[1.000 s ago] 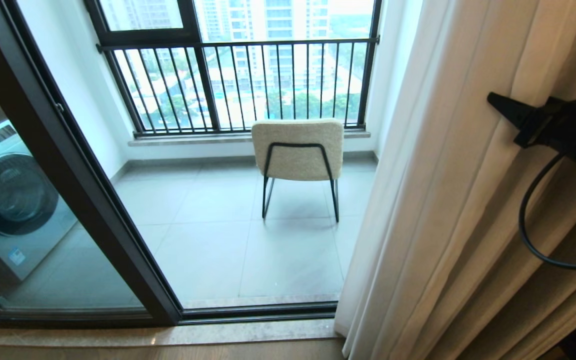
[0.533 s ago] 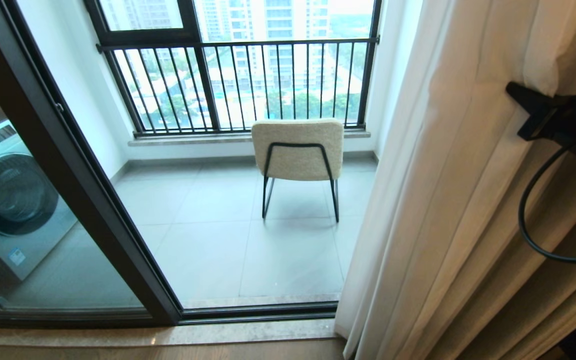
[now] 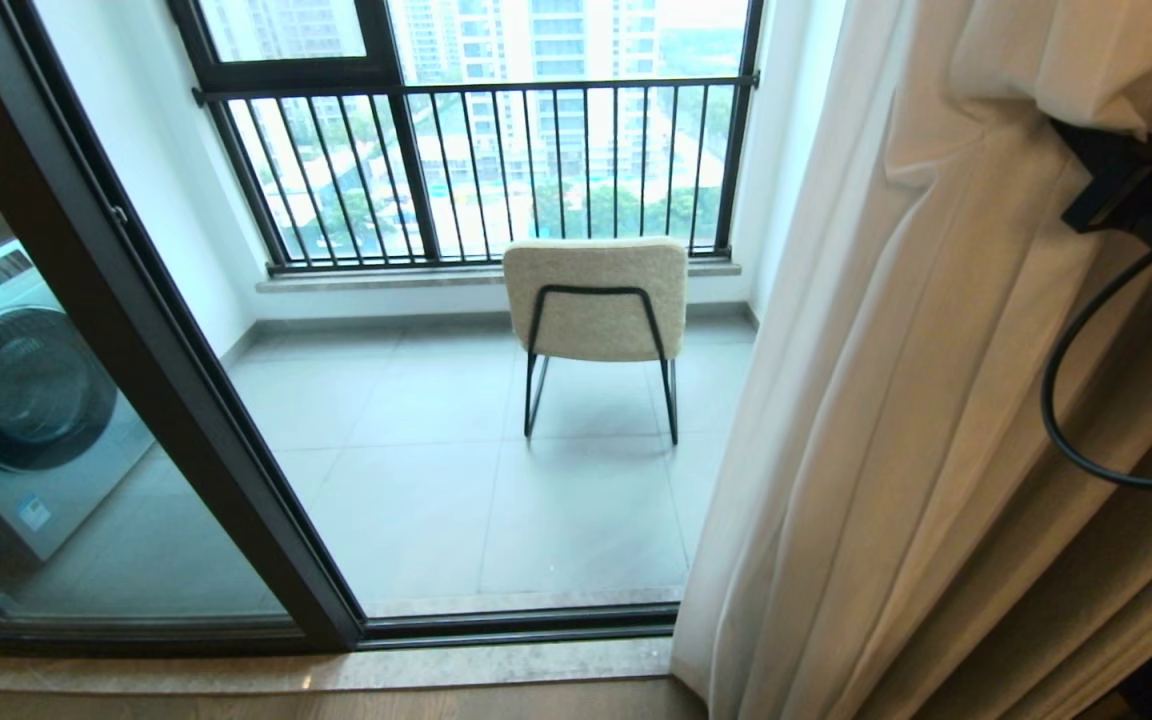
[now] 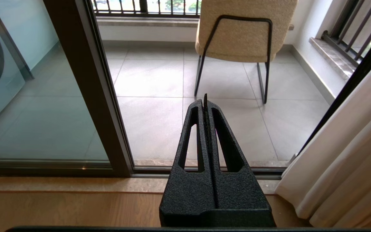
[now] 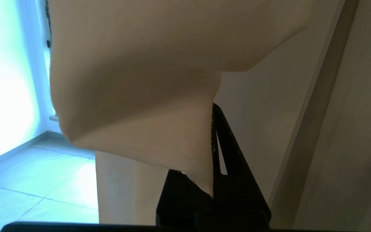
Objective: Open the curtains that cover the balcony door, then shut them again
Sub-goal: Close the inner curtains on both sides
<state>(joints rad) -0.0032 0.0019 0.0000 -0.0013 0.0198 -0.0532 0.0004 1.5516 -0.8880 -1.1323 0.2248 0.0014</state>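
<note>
The sheer white curtains [image 3: 886, 400] hang bunched at the right of the doorway, their hem near the sill. My right gripper [image 3: 1086, 160] is up at the right edge of the head view, shut on a fold of curtain that drapes over its tip. In the right wrist view the fabric [image 5: 147, 96] runs down between the shut fingers of the right gripper [image 5: 212, 111] and hides one of them. The balcony door [image 3: 186, 400] stands with its dark frame at the left and the opening uncovered. My left gripper [image 4: 204, 100] is parked low before the sill, shut and holding nothing.
A beige chair [image 3: 596, 300] on black legs stands on the balcony tiles before the black-barred railing window [image 3: 496, 170]. A washing machine [image 3: 26, 400] shows behind the door glass at the left. Thicker tan drapes [image 3: 1086, 600] hang right of the sheer curtain.
My right gripper has shut on the curtain fold and risen towards the upper right. The fabric has lifted with it and now drapes over its tip.
</note>
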